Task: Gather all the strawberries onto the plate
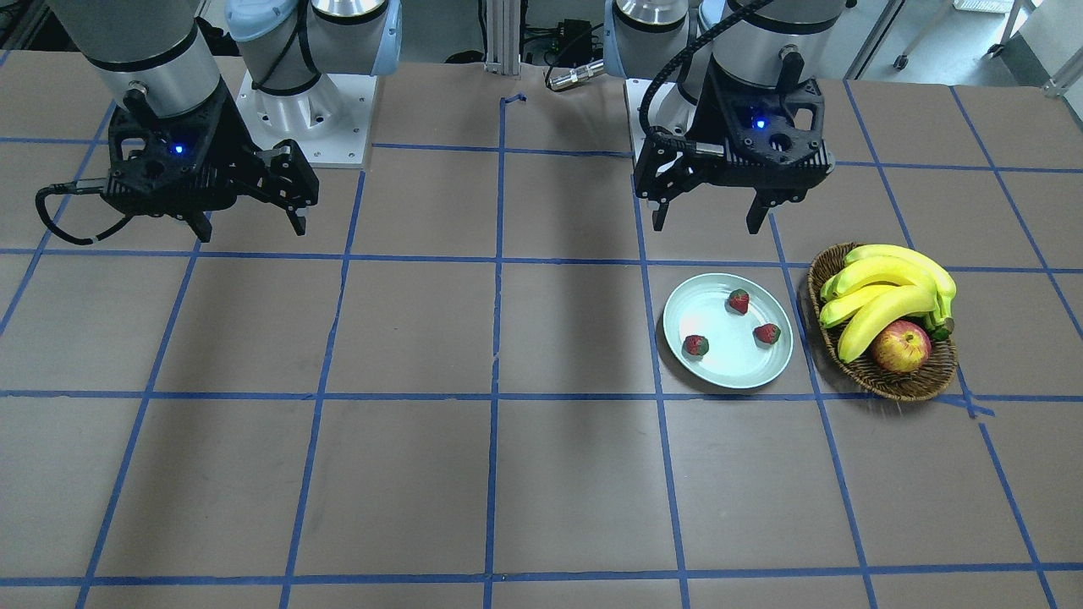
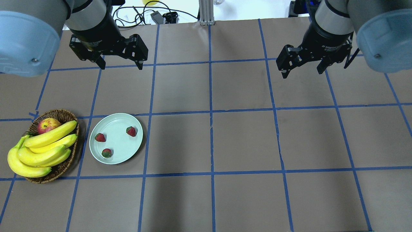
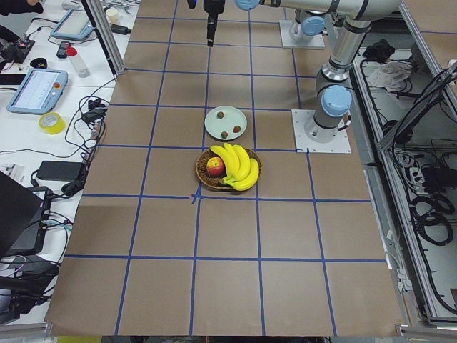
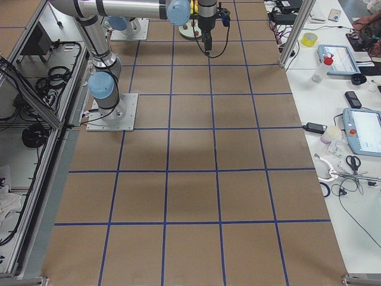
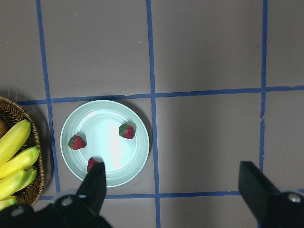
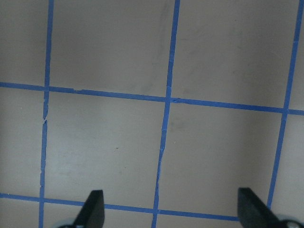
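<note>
Mint-green plate carrying all three strawberries lies low beneath the spread, empty jaws of the left gripper, nearer its outer finger and just beside a wicker basket, while the right gripper, jaws likewise released and empty, hangs well apart from it.

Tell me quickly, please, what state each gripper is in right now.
Left gripper: open, holding nothing.
Right gripper: open, holding nothing.

Silver-grey arms, black end effectors
</note>
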Motion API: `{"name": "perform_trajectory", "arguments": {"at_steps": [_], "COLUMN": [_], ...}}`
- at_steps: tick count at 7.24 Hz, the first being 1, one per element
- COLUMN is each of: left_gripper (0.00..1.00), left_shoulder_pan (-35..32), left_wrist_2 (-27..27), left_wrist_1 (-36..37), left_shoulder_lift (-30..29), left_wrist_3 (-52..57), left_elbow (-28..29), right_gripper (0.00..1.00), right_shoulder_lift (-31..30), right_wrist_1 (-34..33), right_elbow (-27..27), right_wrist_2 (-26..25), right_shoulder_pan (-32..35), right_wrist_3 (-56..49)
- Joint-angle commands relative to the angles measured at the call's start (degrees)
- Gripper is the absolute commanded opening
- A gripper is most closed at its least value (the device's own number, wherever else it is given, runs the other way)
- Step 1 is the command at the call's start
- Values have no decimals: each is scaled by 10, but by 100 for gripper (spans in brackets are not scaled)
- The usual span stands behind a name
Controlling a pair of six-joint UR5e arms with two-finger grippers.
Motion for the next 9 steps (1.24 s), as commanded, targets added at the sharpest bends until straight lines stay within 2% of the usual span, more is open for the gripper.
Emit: {"name": "perform_trajectory", "arguments": {"at_steps": [1,9], "left_gripper": [100,100], "left_shoulder_pan": [-2,4], "left_wrist_2": [-6,-8], "left_wrist_1": [0,-1], "left_shoulder_lift": [4,12], "left_wrist_3": [-4,3], "left_elbow": [-1,-2], "right_gripper": [100,100], "right_shoulder_lift": [1,0], "right_wrist_1": [0,0], "right_elbow": [0,-5], "right_wrist_2": [5,6], "right_shoulder_pan": [0,-1], "right_wrist_3": [0,1]}}
